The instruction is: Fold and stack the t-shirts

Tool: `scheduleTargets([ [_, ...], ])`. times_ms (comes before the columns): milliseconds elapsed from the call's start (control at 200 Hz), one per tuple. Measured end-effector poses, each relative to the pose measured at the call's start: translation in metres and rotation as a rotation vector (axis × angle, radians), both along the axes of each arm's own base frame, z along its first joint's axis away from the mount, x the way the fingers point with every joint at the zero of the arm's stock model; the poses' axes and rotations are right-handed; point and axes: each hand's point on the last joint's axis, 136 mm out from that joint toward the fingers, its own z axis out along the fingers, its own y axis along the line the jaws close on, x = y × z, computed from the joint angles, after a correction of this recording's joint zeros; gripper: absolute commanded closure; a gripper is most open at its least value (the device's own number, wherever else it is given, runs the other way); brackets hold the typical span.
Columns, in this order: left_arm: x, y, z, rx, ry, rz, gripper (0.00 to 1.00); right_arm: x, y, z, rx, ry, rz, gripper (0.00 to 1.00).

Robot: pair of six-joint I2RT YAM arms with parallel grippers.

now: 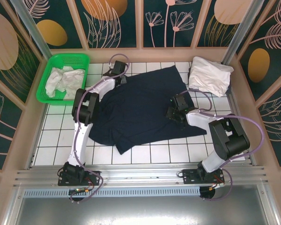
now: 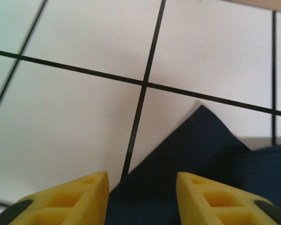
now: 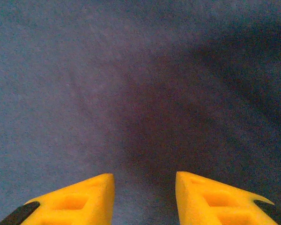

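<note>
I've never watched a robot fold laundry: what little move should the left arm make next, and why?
Probably close the left jaws on the navy t-shirt corner. They stand apart with that corner lying between them on the tiled table, so a pinch seems needed before any fold can begin.

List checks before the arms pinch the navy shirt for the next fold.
1. The navy shirt spread on the table: ok.
2. The left gripper over the shirt's far corner, jaws apart: ok.
3. The right gripper low over the cloth, jaws apart: ok.
4. Cloth pinched by either gripper: not ok.
5. The white pile apart from the navy shirt: ok.
6. The basket apart from the navy shirt: ok.
</note>
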Motion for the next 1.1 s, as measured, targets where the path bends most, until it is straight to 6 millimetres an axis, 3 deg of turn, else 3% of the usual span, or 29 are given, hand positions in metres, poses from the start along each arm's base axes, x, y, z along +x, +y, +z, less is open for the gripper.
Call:
scheduleTargets([
  [120,0.003,0.005,-0.022,-0.005,0.040,-0.010,0.65,-0.008,-0.007,-0.010,0.002,0.028,-0.019,0.61],
  [355,0.010,0.011,-0.019,-0.013,0.055,-0.036,0.66,-0.007,-0.014,-0.010,0.021,0.026,-0.054,0.61],
  [535,0.024,0.029,-0.022,-0.008,0.055,-0.027,0.66,-0.018,-0.025,-0.007,0.016,0.040,-0.088,0.60],
  [676,0.031,0.044,-0.020,-0.029,0.059,-0.019,0.66,-0.025,-0.034,0.007,0.016,0.015,-0.115,0.60],
  [851,0.034,0.061,-0.019,-0.050,0.065,-0.009,0.60,-0.027,-0.037,0.022,0.041,-0.021,-0.133,0.60],
  [1101,0.034,0.040,-0.013,-0.146,0.030,-0.124,0.42,-0.028,-0.032,0.015,0.057,0.005,-0.115,0.60],
])
